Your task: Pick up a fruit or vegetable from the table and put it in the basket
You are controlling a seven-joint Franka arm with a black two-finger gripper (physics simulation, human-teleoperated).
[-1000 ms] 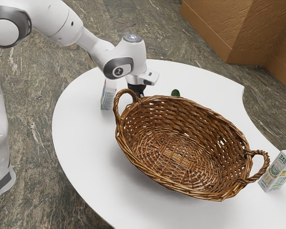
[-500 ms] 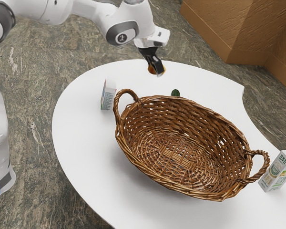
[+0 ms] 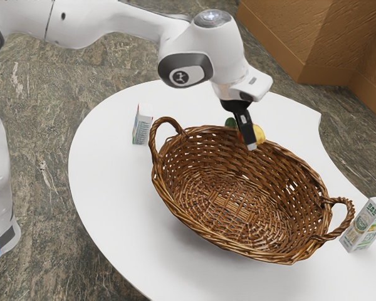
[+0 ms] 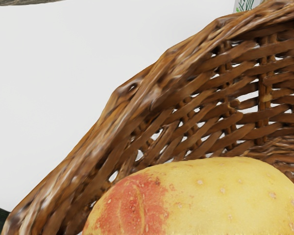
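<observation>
Clock directions are taken around the middle of the basket, as the exterior view shows it. From the far left, at about 10 o'clock, a white jointed robot arm [image 3: 188,37] reaches in over a round-edged white table [image 3: 106,194]. Also near 10 o'clock, a small white carton with printed sides [image 3: 141,126] stands upright on the table, near the basket's looped handle [image 3: 162,125]. In the middle sits the large oval brown wicker basket [image 3: 229,241]. At 12 o'clock, just beyond its rim, is a dark green rounded vegetable [image 3: 230,122], partly hidden. A little to the right, between 12 and 1 o'clock, the black two-finger gripper [image 3: 252,146] points downward, its fingers closed around a plump yellow fruit or vegetable with a red patch [image 4: 220,198]. That piece is at the basket's far rim — the wrist view shows it against the woven inner wall; whether it touches the wicker, I cannot tell. At the far right, between 3 and 4 o'clock, a white carton with green lettering [image 3: 367,224] stands beside the other looped handle [image 3: 346,219].
</observation>
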